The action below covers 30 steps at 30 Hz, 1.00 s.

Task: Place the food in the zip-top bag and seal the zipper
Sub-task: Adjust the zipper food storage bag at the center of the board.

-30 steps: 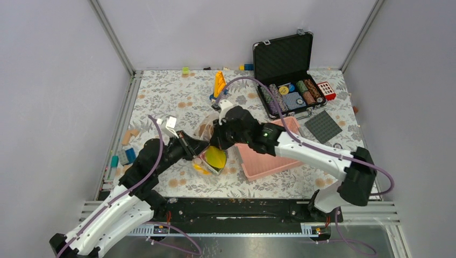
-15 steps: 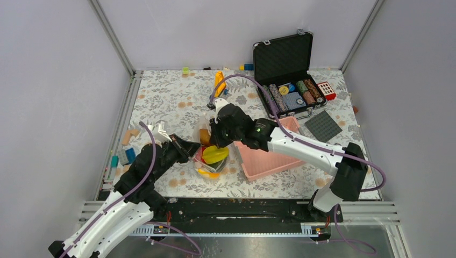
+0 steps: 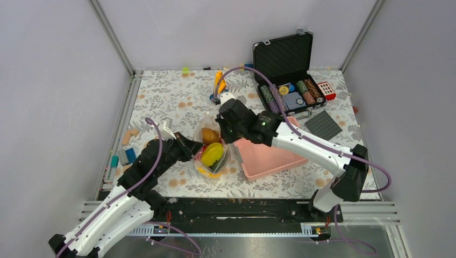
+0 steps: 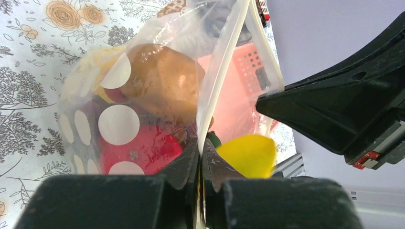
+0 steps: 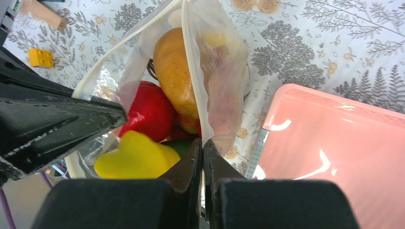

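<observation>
The zip-top bag [image 3: 211,152] hangs between my two grippers, mouth open. It holds food: a brown potato [image 3: 210,135], a yellow pepper [image 3: 213,154] and a red piece [image 4: 148,148]. My left gripper [image 3: 189,146] is shut on the zipper [image 4: 220,71] at the bag's left edge, also seen in the left wrist view [image 4: 200,148]. My right gripper [image 3: 228,137] is shut on the zipper's other side [image 5: 191,62], shown in the right wrist view [image 5: 202,148]. The potato [image 5: 174,67], red piece [image 5: 148,109] and pepper [image 5: 133,160] show inside the bag there.
A pink basket [image 3: 266,158] lies right of the bag, under the right arm. An open black case of poker chips [image 3: 287,86] stands at the back right, a grey baseplate [image 3: 323,126] beside it. An orange toy [image 3: 219,81] is at the back; small blocks [image 3: 126,156] lie at the left edge.
The right gripper has moved away from me and slightly right with its bag edge. The left gripper shifted left, then partly back. The bag mouth now shows the potato and pepper.
</observation>
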Available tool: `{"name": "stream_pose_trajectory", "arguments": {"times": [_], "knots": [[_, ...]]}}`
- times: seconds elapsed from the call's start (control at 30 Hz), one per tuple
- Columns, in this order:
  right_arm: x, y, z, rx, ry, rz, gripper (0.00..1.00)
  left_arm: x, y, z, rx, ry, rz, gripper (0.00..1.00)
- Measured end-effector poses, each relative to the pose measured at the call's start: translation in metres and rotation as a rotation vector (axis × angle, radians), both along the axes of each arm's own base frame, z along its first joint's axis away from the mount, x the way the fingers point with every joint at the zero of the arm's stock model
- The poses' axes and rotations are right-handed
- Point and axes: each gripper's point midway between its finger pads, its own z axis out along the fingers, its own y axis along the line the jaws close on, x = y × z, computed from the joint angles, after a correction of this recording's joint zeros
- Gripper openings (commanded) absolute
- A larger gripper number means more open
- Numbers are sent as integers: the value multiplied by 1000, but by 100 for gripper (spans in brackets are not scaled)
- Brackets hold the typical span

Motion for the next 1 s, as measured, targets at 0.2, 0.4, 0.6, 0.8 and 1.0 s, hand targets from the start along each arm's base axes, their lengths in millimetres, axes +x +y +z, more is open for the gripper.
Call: {"name": "stream_pose_trajectory", "arguments": {"times": [0.2,0.4,0.6,0.8,1.0], "knots": [[-2,-15,9,-63,-3,-1,1,-1,7,7,23,-11,19,8],[-3,-21,17,-99,-22,26,1,-2,13,12,50,-16,30,8],[5,-14,30,-91,-62,82,0,-8,11,17,44,-30,-2,9],[5,22,31,-44,-56,268,0,-17,-7,21,-6,-52,-112,8],[13,64,27,-16,-56,402,0,-23,-23,10,-74,-31,-173,18]]}}
